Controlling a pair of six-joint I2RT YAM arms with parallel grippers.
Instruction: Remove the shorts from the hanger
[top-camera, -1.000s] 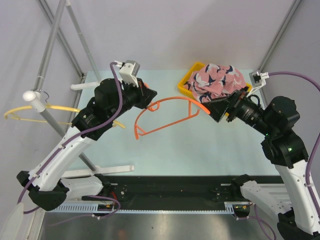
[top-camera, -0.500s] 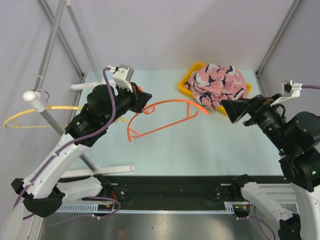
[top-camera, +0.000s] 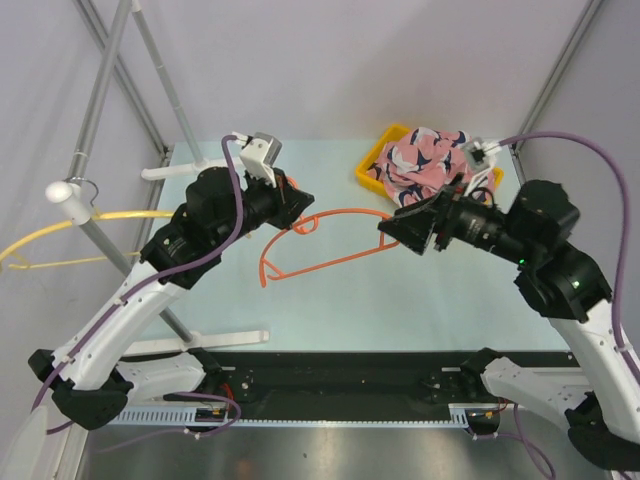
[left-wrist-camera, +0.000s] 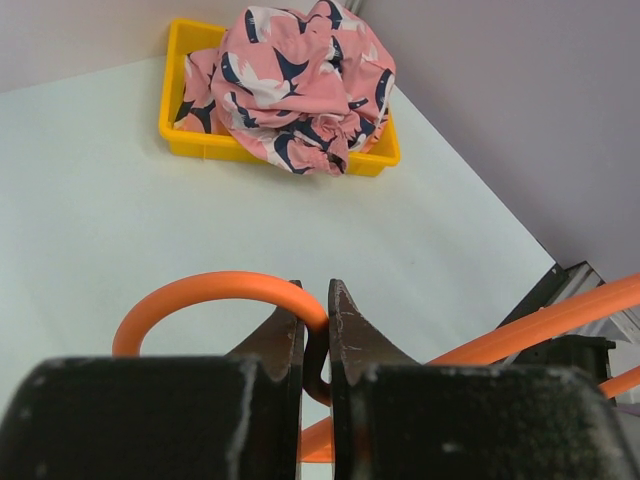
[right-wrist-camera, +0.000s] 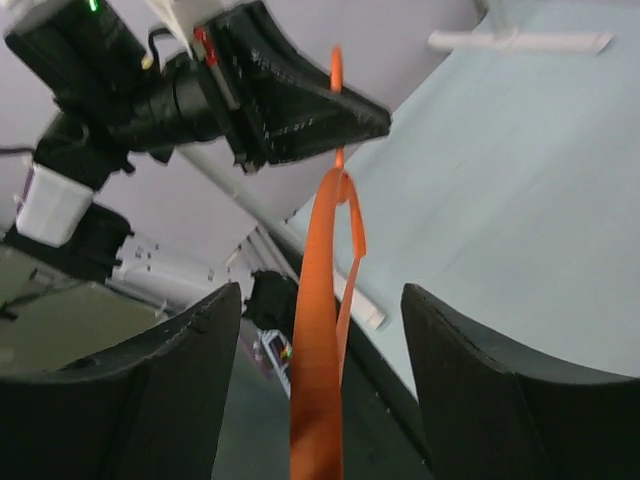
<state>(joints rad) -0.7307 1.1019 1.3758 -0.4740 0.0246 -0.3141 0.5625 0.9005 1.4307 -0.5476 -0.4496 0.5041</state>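
The pink shark-print shorts (top-camera: 432, 160) lie bunched in a yellow bin (top-camera: 372, 165) at the back right, also in the left wrist view (left-wrist-camera: 295, 85). The navy shorts are out of view. A bare orange hanger (top-camera: 330, 250) hangs in the air over the table. My left gripper (top-camera: 300, 207) is shut on its hook (left-wrist-camera: 316, 322). My right gripper (top-camera: 392, 228) is open, its jaws on either side of the hanger's right end (right-wrist-camera: 320, 400) without touching it.
A yellow hanger (top-camera: 60, 235) hangs on the metal rack (top-camera: 75, 195) at the left. White rack feet (top-camera: 170, 172) lie on the table at the back left and front left. The yellow bin (left-wrist-camera: 180, 100) stands near the back right edge.
My right gripper drew back to the right, then swung left; its open jaws now straddle the hanger's right end. The left gripper kept hold of the hook and shifted slightly.
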